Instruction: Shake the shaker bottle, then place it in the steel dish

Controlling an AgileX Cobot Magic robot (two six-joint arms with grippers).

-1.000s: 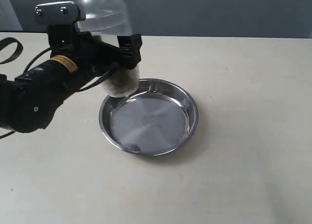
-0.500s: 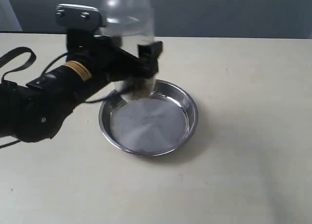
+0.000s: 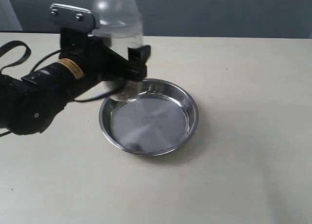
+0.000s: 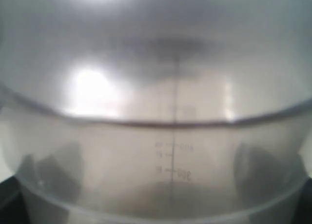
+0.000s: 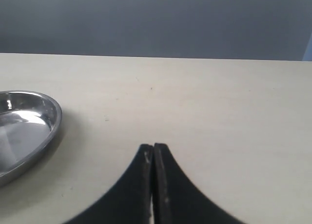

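**Mia:** What is the left gripper (image 3: 127,70) holding?

**Ben:** The shaker bottle (image 3: 117,19). Its black fingers (image 3: 139,58) squeeze the bottle from both sides, about halfway up. The bottle fills the whole gap between them.

**Mia:** Is the bottle standing straight?

**Ben:** Yes, it is upright. It sits over the far left edge of the steel dish (image 3: 192,112). Its bottom is blurry, so I cannot tell if it touches the rim.

**Mia:** And the right gripper (image 5: 153,155)?

**Ben:** Its two dark fingers are pressed flat together with nothing between them. It is well above the table (image 3: 243,136), off to the right of the dish and not touching it.

**Mia:** Is there room in the dish?

**Ben:** Lots. The flat bottom is bare, and the dish is much wider than the bottle. The table is open on the right side and the near side. The big black arm (image 3: 39,97) lies to the left of the dish.

**Mia:** What do the things look like?

**Ben:** The bottle is clear plastic with a cloudy round top. Something brown shows low inside it. In the left wrist view you can see little printed marks running down its side. The dish is round, shiny metal with a low slanted rim. The table is pale and smooth.
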